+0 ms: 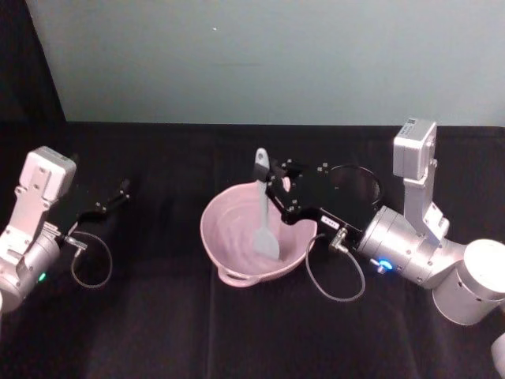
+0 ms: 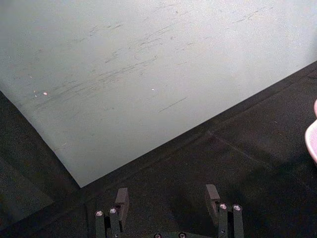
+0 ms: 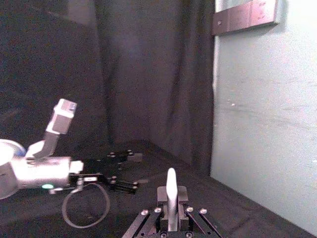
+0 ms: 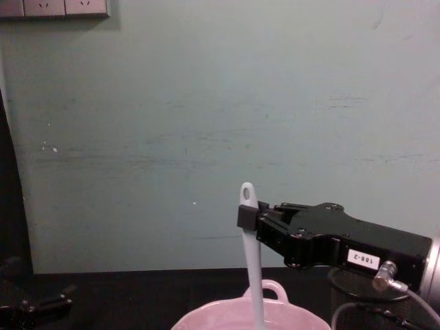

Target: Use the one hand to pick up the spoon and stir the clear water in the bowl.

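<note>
Because stirring needs the head down in the liquid and the handle up and dry, everything is arranged around the right arm's black two-finger gripper with its small white label, which is clamped on the utensil's upper handle. Below it lies the black cloth-covered table. The wide pale pink bowl with a loop handle on its rim sits directly beneath the fingertips, so a small wrist swing should be enough to stir. The left arm's black gripper rests well apart across the bowl, jaws wide, out of the way. The long slim white plastic spoon with a hole at its handle end hangs nearly upright from the grip, its flat head inside the bowl. The clear water around that head is barely visible.
</note>
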Motion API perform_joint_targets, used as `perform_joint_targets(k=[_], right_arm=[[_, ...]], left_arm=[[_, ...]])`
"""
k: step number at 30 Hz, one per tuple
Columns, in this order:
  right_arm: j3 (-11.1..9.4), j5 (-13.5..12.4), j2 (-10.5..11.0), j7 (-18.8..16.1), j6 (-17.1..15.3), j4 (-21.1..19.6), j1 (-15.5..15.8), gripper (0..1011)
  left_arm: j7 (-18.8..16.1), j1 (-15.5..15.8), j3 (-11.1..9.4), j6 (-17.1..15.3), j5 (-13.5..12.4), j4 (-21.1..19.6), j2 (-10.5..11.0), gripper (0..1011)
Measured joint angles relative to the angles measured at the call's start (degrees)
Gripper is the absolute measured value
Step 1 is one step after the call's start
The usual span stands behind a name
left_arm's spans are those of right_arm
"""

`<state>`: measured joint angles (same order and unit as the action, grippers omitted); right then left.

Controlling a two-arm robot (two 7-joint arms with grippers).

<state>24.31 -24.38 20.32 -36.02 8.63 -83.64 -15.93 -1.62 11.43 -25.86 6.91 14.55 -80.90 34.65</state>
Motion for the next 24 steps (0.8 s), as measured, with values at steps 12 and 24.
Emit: perform_joint_targets(k=[12,24], right_arm=[[2.6,-2.8,-0.2,-1.6,-1.8,-0.5,-1.7,114],[4.1,-0.6,-5.8,2.7,5.3,8.2,-5.5,114]], left_arm=[[0.0,0.0,0.0,0.0,0.0,0.0,0.0,1011],[0.0,0.0,0.0,0.0,0.0,0.0,0.0,1011]])
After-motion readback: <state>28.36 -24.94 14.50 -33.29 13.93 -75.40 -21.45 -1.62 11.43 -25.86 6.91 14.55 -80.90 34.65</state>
